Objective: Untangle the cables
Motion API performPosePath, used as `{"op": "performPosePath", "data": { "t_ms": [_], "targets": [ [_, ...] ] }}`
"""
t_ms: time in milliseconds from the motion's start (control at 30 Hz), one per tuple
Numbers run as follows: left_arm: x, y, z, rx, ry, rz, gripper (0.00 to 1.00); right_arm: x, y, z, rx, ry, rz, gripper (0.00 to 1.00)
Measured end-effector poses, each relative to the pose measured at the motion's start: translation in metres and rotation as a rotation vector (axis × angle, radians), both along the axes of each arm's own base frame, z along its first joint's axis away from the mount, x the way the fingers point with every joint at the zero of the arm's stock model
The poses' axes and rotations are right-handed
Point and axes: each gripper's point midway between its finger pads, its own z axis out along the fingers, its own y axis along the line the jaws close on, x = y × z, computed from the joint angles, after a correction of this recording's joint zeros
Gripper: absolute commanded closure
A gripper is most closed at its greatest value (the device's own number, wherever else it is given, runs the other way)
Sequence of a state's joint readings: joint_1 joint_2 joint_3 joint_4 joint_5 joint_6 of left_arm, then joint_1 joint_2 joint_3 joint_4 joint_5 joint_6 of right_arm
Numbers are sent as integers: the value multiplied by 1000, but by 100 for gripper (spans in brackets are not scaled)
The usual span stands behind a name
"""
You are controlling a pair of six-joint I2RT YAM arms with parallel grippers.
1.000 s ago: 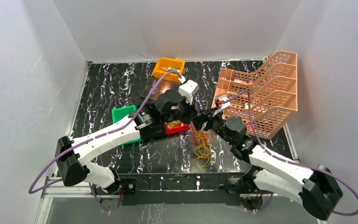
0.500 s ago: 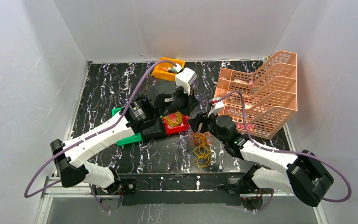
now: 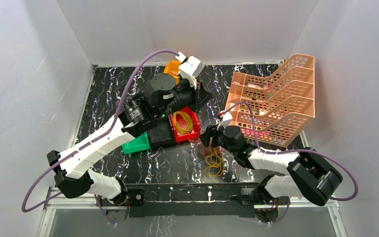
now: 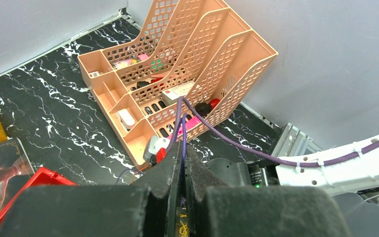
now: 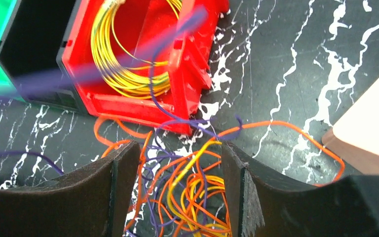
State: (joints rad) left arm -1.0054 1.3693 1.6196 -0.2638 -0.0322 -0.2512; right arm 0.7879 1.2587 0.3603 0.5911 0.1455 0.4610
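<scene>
- Top external view: tangled bunch of thin yellow, orange and dark purple cables, lying on the black, white-veined surface towards its near edge, between the two arms.
- Same view: right gripper, low at the far edge of the bunch. Left gripper, raised beyond a red plastic bin that holds a coil of yellow wire.
- Same view: black plastic bin and green plastic bin, in a row to the left of the red one. Orange plastic bin at the back, partly hidden by the left arm. Peach slotted file rack at the right.
- Left wrist view: left gripper, fingers pressed together on a thin dark purple strand that leaves the slit between the tips. The file rack stands beyond, with small items in its compartments. A corner of the red plastic bin shows at lower left.
- Right wrist view: right gripper, fingers spread wide and holding nothing, one either side of the cables on the surface.
- Same view: the thin dark purple strand, blurred, crosses in the air above the red plastic bin. The coil of yellow wire lies inside that bin.
- Same view: one orange loop of the bunch reaches out close to the rack's corner.
</scene>
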Motion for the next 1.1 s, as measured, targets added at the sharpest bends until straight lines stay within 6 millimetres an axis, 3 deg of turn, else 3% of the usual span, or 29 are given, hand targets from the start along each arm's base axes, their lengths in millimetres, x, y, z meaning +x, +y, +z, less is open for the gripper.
{"op": "performPosePath", "data": {
  "t_ms": [200, 233, 367, 467, 833, 1100],
  "targets": [
    [0, 4, 3, 24, -15, 1, 100, -13, -10, -27, -33, 48, 7, 31],
    [0, 5, 14, 9, -36, 2, 100, -18, -15, -37, -52, 68, 7, 32],
    [2, 10, 27, 23, -78, 13, 100, -21, -18, -44, -59, 81, 3, 31],
    [4, 13, 52, 8, -130, 23, 100, -24, -21, -51, -68, 96, -2, 32],
    [13, 26, 121, -22, -302, 74, 100, -22, -21, -52, -47, 90, -17, 32],
    [22, 45, 151, -22, -406, 163, 100, -20, -20, -52, -42, 87, -19, 32]
  ]
}}
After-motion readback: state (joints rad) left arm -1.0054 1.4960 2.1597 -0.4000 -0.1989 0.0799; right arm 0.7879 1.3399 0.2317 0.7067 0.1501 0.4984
